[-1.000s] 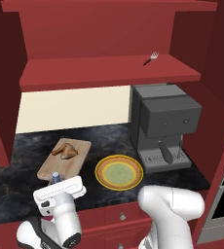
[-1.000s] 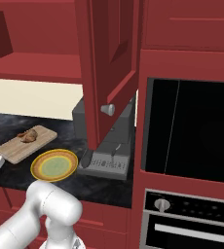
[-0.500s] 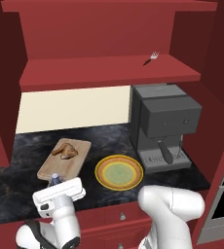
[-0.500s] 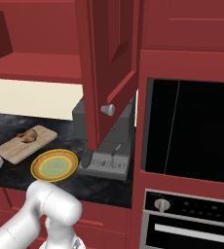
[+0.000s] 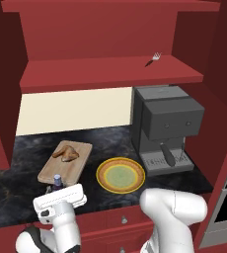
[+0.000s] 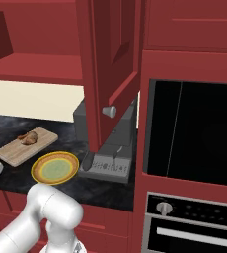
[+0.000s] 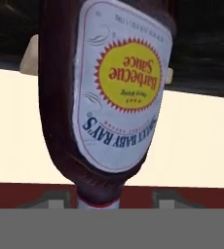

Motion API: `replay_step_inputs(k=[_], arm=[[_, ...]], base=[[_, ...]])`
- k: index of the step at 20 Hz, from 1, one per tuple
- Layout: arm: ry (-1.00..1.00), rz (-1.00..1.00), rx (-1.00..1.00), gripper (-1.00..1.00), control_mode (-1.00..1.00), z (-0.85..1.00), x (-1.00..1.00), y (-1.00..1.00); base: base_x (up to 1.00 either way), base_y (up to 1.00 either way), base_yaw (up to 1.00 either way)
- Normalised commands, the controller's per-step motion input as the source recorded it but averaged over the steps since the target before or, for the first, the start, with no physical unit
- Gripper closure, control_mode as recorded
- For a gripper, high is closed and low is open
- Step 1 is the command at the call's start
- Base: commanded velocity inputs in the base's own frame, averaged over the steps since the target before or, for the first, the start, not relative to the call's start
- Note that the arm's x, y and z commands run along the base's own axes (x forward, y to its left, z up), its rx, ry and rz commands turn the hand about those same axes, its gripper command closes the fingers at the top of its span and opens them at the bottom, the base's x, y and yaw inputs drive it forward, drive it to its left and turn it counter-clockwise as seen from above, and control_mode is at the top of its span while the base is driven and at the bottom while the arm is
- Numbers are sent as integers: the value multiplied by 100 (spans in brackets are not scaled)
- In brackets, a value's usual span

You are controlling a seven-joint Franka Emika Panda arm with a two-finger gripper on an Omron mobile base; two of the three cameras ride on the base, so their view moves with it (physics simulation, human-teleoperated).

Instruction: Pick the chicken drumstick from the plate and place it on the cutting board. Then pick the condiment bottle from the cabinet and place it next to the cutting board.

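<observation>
bottle: the condiment bottle (image 7: 109, 97) is filling the hand view, dark brown, standing upside down in that view with its neck pointing to the bottom edge.
label: the white label with a yellow sunburst is reading "sweet baby ray's" and "barbecue sauce".
fingers: the fingers (image 5: 56, 187) are sitting low at the front of the counter (image 5: 194, 175), under the white hand; the bottle's blue top is poking up just behind the hand, at the near end of the cutting board (image 5: 66, 161). whether the fingers are pinching the bottle or spread cannot be told, since their tips are hidden.
board: the cutting board is lying on the dark counter, carrying the chicken drumstick (image 5: 66, 152) near its far end.
plate: the plate (image 5: 120, 175) is sitting just right of the board, nothing lying in it.
cabinet: the cabinet (image 5: 110, 34) is standing open above the counter, a small fork (image 5: 153, 59) resting on its shelf at the right.
other: a grey coffee machine (image 5: 166, 126) is standing right of the plate.
</observation>
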Motion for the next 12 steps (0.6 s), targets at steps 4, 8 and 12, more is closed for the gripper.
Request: replay_step_inputs(k=[4,8,12], arm=[[0,0,13,-100,-100,-29,0,-7],[0,0,14,-100,-100,-26,0,-7],[0,0,15,-100,-100,-13,0,-4]], base=[[0,0,0],[0,0,0],[0,0,0]])
